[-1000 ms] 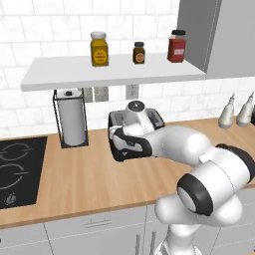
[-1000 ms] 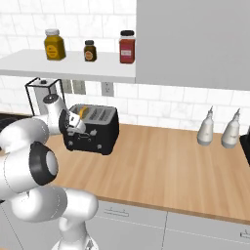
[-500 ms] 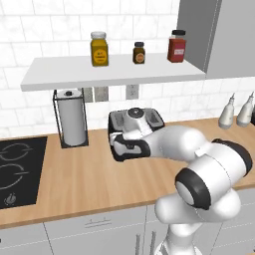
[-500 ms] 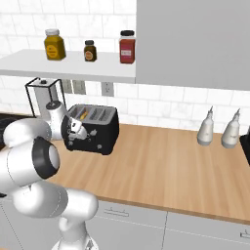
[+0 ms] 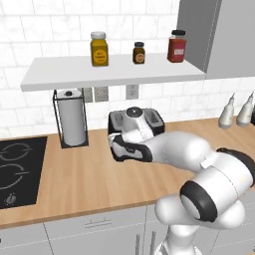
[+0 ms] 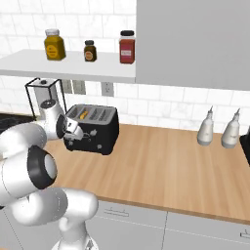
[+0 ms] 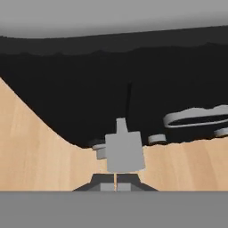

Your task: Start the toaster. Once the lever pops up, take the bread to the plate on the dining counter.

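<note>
Since a moment ago the hand has slid a bit lower down the front of the toaster (image 6: 93,128). The gripper (image 7: 116,186) is clenched tight, its two dark tips pressed together with nothing between them. Right at 12 o'clock from the tips in the hand view sits a small grey blocky lever (image 7: 124,151), and a thin dark slot runs straight up from it. The tips look very close to the lever, but I cannot tell if they touch.

The toaster is a black box with smooth flat sides and long slots on top. In the right base view an orange-brown bit of bread (image 6: 84,115) peeks out of one slot. White markings (image 7: 195,119) curve across the black front at 2 o'clock from the lever.

The toaster stands on a light wooden counter (image 6: 166,171) with a straight front edge. There is lots of bare wood toward 3 o'clock, out to two pale grey bottles (image 6: 217,129) by the tiled wall. At 9 o'clock in the left base view stands a white paper towel roll (image 5: 71,117) in a thin black wire frame, then a flat black stovetop (image 5: 17,172). Three jars (image 5: 137,48) sit on the white shelf above.
</note>
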